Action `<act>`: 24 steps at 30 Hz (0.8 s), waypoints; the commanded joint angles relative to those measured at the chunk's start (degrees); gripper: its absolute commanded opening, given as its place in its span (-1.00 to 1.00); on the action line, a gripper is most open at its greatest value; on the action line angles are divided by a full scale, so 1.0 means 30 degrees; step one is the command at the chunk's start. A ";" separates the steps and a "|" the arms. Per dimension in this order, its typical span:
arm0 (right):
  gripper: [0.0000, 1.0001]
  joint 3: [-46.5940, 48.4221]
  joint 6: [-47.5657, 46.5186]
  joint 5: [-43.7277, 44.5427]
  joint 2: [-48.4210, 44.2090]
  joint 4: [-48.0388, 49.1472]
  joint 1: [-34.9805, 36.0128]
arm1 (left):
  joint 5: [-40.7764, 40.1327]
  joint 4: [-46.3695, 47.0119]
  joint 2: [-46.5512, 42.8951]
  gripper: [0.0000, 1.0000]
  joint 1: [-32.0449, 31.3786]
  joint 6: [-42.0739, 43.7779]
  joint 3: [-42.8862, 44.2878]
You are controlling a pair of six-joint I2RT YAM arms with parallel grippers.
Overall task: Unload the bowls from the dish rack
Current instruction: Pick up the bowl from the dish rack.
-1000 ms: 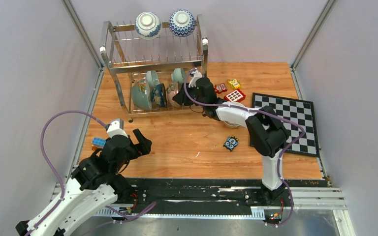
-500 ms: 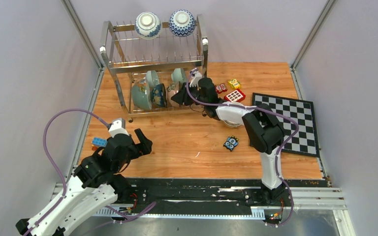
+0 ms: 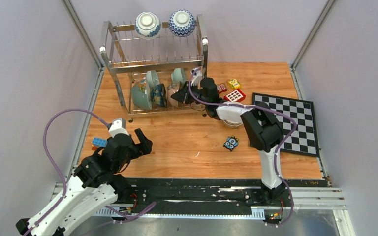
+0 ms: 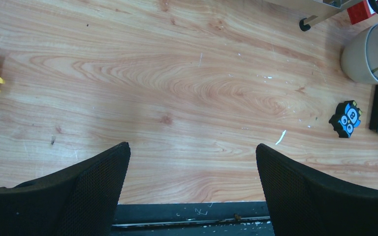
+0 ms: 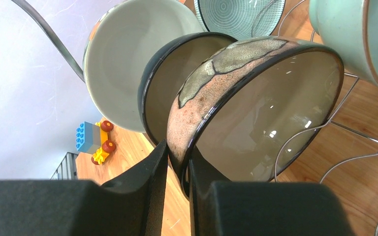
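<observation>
On the lower tier of the dish rack (image 3: pixel 155 64), a mottled brown bowl (image 5: pixel 256 113) is standing on edge among the wires. The right gripper (image 5: pixel 177 155) is pinching its rim, with 1 finger pressing the speckled, crackled outer wall and the other the glossy inside.

Behind it, a dark brown bowl (image 5: pixel 170 93), a pale cream bowl (image 5: pixel 115 59), a teal bowl (image 5: pixel 241 14) with fine ringed lines and a celadon bowl (image 5: pixel 359 39) are leaning in their slots. Up top, 2 blue-and-white bowls are sitting upside down, 1 on the left (image 3: pixel 147 24) and 1 on the right (image 3: pixel 181 22).

At least 1 cream-white bowl (image 4: pixel 366 56) is sitting out on the wooden table (image 3: pixel 187 142), so the unloading is looking barely begun, with 7 or more bowls waiting in the rack. The glazed ceramic is looking slick and round-walled, while the rack's steel wires are shining, thin and curved.

The left gripper (image 4: pixel 192 152) is hovering over bare wood grain, its mesh-textured fingers spread wide and holding nothing.
</observation>
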 commanded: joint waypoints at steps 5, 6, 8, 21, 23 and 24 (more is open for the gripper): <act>-0.93 -0.0756 0.1192 -0.0802 -0.0270 0.2896 -0.0381 | -0.0199 -0.0422 0.0027 1.00 0.0099 -0.0119 0.0524; -0.93 -0.0809 0.1316 -0.0832 -0.0372 0.3054 -0.0363 | -0.0175 -0.0383 0.0005 1.00 0.0099 -0.0069 0.0540; -0.94 -0.0856 0.1525 -0.0938 -0.0604 0.3412 -0.0388 | -0.0183 -0.0324 -0.0044 1.00 0.0099 -0.0046 0.0553; -0.94 -0.1085 0.2083 -0.1403 -0.1734 0.4166 -0.0409 | -0.0287 -0.0396 -0.0061 1.00 0.0099 -0.0154 0.0597; -0.94 -0.1211 0.2123 -0.1362 -0.1848 0.4254 -0.0394 | -0.0275 -0.0432 -0.0092 1.00 0.0099 -0.0188 0.0597; -0.94 -0.1349 0.2136 -0.1326 -0.1928 0.4403 -0.0383 | -0.0258 -0.0458 -0.0133 1.00 0.0099 -0.0214 0.0582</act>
